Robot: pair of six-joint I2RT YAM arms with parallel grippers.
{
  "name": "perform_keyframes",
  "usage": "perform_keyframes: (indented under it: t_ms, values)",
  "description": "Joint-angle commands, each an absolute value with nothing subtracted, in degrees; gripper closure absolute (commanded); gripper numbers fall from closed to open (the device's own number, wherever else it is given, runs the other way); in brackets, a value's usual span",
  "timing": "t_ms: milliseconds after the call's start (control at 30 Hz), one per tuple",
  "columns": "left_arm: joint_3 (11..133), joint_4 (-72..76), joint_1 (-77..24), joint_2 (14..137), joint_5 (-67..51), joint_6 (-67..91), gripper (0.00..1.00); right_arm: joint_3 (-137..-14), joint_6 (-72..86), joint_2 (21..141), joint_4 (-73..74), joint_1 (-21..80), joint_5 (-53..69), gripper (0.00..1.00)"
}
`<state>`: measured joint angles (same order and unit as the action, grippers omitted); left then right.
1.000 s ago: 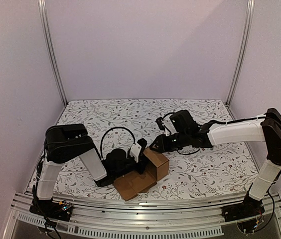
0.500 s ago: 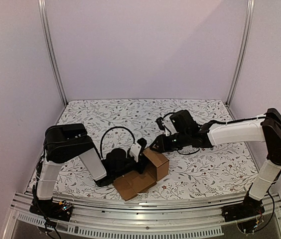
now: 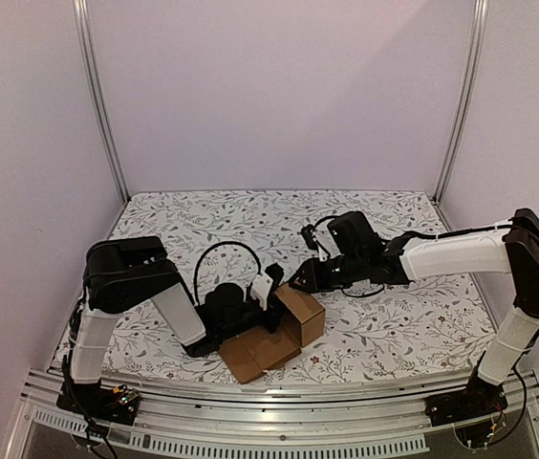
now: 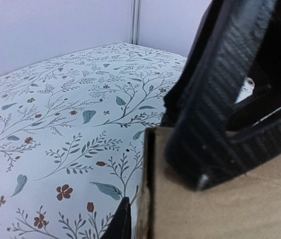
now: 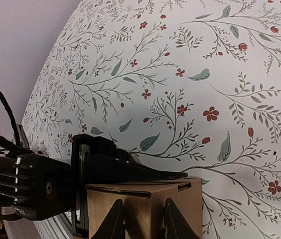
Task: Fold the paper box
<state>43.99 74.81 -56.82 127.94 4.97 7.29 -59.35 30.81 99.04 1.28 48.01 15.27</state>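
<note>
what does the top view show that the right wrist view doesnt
Only the top view: both whole arms, left arm and right arm, the frame posts, and the near end of the paper box. Only the right wrist view: a slit in the box's top edge, close up. Both: the box, the floral table cover, and the left jaws against the box.

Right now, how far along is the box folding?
Done: the paper box is partly raised, its far walls standing. In hand: the left gripper pinches one wall while the right gripper sits at the far top edge. Still to do: the near panel lies low and the inside shows open, so closing remains.
</note>
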Motion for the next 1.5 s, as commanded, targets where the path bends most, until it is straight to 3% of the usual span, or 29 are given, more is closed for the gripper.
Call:
perform_keyframes:
  t_ms: [0, 33, 567, 733, 933, 1100, 1467]
  values:
    - [46.52, 87.35, -56.52, 124.63, 2.51, 7.46, 0.95, -57.31, 30.75, 98.88, 4.68, 48.78, 16.47, 0.75]
    - [46.64, 87.31, -56.51, 124.79, 2.27, 7.38, 1.0, -57.26, 30.76, 98.88, 4.68, 48.79, 16.4, 0.75]
    - [44.67, 87.36, -56.97, 123.11, 6.11, 4.66, 1.0, -57.16, 30.73, 98.12, 4.63, 48.74, 16.25, 0.74]
    - [42.54, 87.36, -56.93, 121.9, 6.84, 3.32, 0.76, -57.87, 30.31, 97.82, 5.09, 48.14, 16.62, 0.73]
    - [37.35, 87.29, -56.88, 119.09, 6.44, 2.63, 0.57, -59.16, 29.33, 97.48, 6.69, 47.28, 16.47, 0.7]
    - [31.82, 87.34, -56.92, 116.51, 6.75, 2.42, 0.52, -60.72, 28.27, 96.91, 8.66, 47.16, 15.9, 0.66]
    - [22.76, 82.4, -56.96, 105.5, 7.9, 2.59, 0.51, -60.65, 26.43, 91.24, 13.02, 47.14, 13.41, 0.51]
